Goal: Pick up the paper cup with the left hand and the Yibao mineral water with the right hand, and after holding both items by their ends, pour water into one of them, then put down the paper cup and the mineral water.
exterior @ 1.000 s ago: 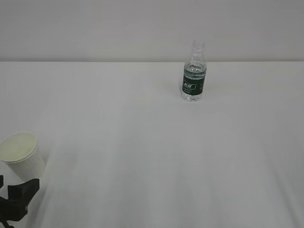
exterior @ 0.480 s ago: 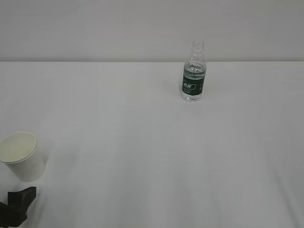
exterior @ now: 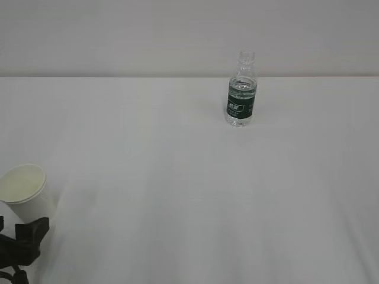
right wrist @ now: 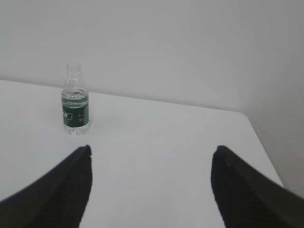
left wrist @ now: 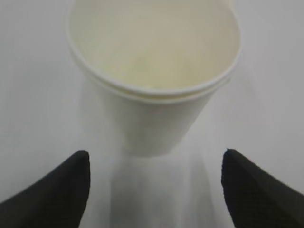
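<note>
- Cup first, taking the paper cup (exterior: 25, 192) as the landmark: it stands upright at the near left corner of the table (exterior: 177, 195), mouth up, its long axis vertical, cream inside showing and empty as far as can be seen.
- Just in front of the cup, on the near side, sits the left hand (exterior: 22, 242). In the left wrist view its two black fingertips (left wrist: 57, 190) stand wide apart, one to each side of the cup's base and a little short of it, touching nothing; the paper cup (left wrist: 154, 80) lies dead ahead between them.
- My reading: this is the approach before the grasp, and the coming move turns on that gap. The cup lies straight along the gripper's reach, so a short push forward should bring the fingers beside the tapered wall before they close.
- Far to the right of the cup and well back toward the wall stands the Yibao mineral water (exterior: 241, 94), upright, uncapped, long axis vertical, with water (exterior: 242, 84) reaching to about the top of its green label.
- Farther right again, the right hand (right wrist: 152, 185) is out of the exterior view. Its own camera shows its fingers spread and empty, with the bottle (right wrist: 75, 102) well ahead and off to the left of its line.
- The left arm is plainly nearer its object; the right has most of its reach to go and would need to swing leftward.
</note>
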You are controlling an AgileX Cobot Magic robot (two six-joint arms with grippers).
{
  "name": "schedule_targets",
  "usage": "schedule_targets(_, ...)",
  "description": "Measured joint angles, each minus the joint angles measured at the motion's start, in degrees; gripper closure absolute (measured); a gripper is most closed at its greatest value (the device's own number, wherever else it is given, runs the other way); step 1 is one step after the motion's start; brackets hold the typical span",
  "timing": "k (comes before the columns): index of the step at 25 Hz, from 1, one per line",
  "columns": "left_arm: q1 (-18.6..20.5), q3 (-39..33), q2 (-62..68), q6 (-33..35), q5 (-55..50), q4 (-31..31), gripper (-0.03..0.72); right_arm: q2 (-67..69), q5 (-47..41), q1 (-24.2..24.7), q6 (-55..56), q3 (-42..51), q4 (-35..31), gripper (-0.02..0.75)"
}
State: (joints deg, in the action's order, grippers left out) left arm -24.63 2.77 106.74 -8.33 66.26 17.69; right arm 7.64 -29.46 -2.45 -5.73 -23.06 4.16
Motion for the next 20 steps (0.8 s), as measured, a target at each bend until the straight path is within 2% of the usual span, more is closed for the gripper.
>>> schedule_targets(11, 0.0, 1.69, 0.0, 0.0, 0.0, 3.21, 0.09, 0.0, -0.11, 0.0, 0.0, 0.0, 0.0, 0.146)
schedule_targets(20, 0.0, 4.25, 1.84, 0.0, 0.06, 3.54, 0.095, 0.0, -0.11, 0.0, 0.0, 0.0, 0.0, 0.146)
